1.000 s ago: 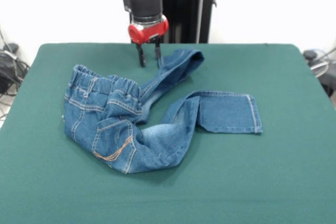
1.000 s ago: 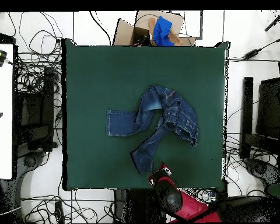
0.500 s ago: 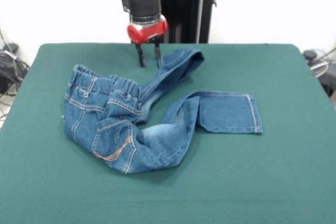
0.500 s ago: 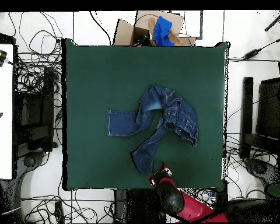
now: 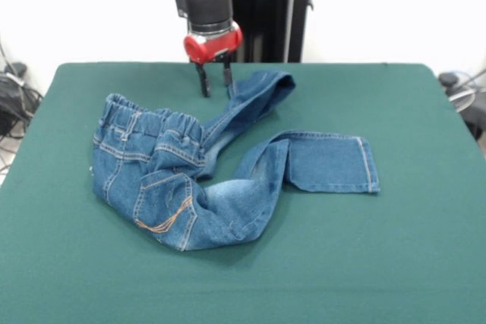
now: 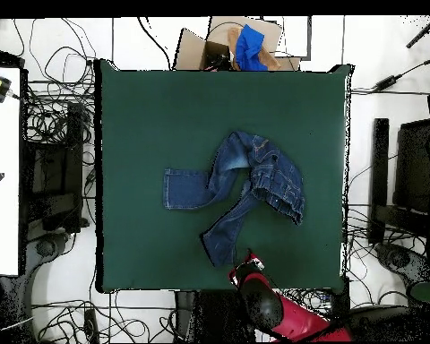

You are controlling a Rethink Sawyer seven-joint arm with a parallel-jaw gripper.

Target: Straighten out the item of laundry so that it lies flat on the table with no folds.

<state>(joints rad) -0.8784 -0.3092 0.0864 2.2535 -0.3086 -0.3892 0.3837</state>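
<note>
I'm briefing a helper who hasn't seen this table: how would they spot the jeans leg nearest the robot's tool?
Start at the green table and find the crumpled jeans at its middle. Two legs leave the waistband: one lies flat, ending in a squared hem, the other runs up toward the open tool. That one, the far leg, ends in a rounded, curled-over tip beside the tool.

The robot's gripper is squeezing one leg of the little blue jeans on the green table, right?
Not quite. The gripper is open and squeezing nothing: in the front view its tips hang apart beside the far leg's hem, and no cloth is between them. The rest is right: the little blue jeans lie crumpled on the green table.
</note>
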